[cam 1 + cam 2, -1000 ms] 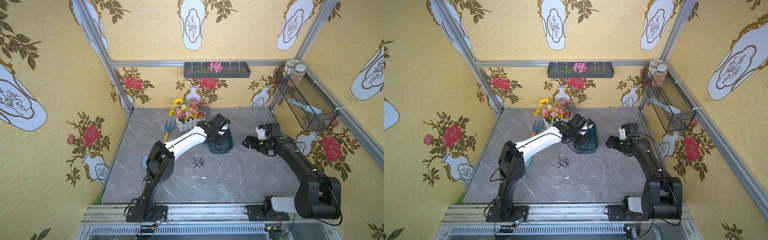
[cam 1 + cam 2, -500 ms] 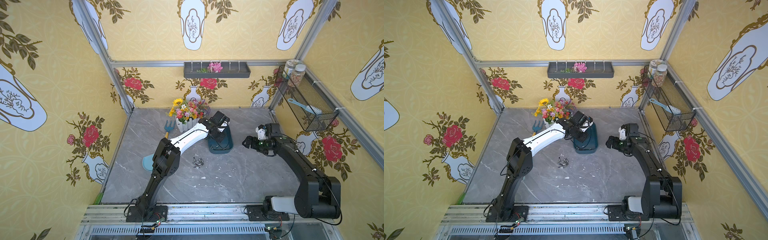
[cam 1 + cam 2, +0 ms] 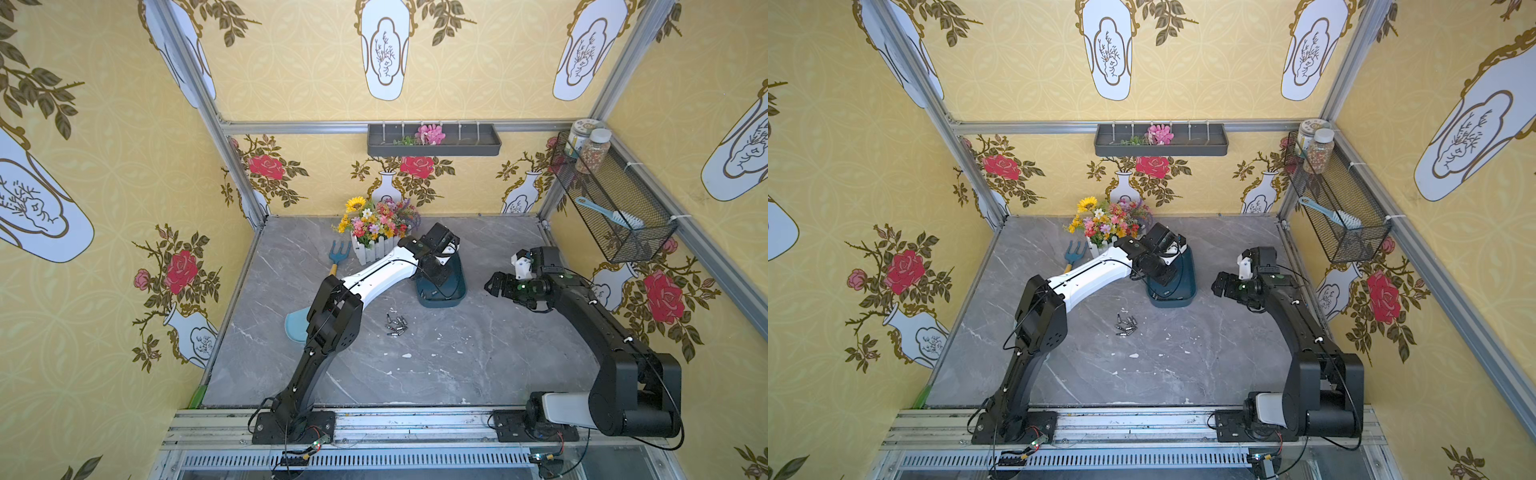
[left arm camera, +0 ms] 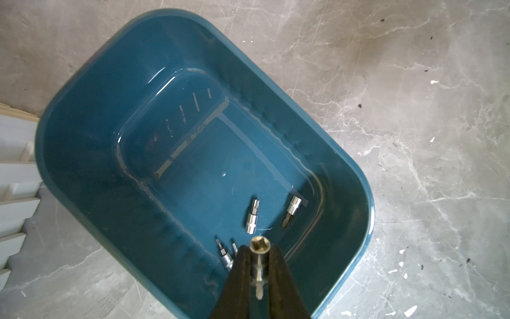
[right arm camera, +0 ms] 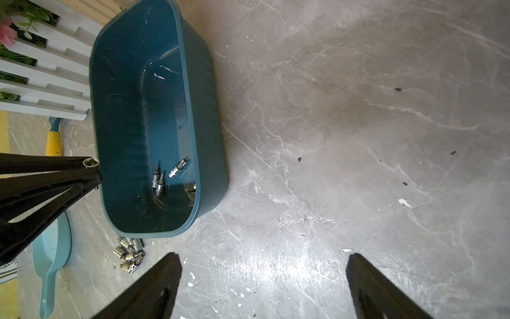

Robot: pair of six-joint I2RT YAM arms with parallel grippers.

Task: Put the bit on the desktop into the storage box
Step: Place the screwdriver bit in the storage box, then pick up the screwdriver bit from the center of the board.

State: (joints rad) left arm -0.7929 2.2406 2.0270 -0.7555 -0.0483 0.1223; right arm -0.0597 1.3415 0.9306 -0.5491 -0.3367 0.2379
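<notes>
between the closed tips of the left claw [image 4: 259, 252] sits one small silver socket-end bit [image 4: 258, 266], pinched along its shank, hollow end pointing up toward the wrist camera. black tapered fingers [image 4: 237, 281] press it from both sides.

directly below this claw: dark teal oblong plastic storage box [image 4: 91, 165], rounded corners, open top. claw tips hang over the box interior, close to one short end wall. cannot tell whether the tips are below rim level.

box floor, under and just ahead of the claw: four loose silver bits [image 4: 252, 216]. two lie side by side next to one finger, two lie further out, apart from each other.

outside the box, back toward the left arm's base from the claw: heap of silver bits [image 3: 397, 325] on the flat grey marble-look desktop [image 3: 478, 357] with thin white veins. heap is near the box's short end; both top views show a gap between them.

right claw [image 5: 265, 256]: jaws spread wide, nothing between them, bare desktop beneath. it hangs just beside the box's long wall, on the side away from the left arm.

behind the left claw, by the arm's elbow: pale blue round plastic scoop [image 3: 296, 328], partly hidden by the arm. just beyond the claw: white picket planter of mixed flowers [image 3: 376, 232] at the box's far end; contact cannot be told. blue garden fork with yellow handle [image 3: 338, 251] lies beside the planter.
</notes>
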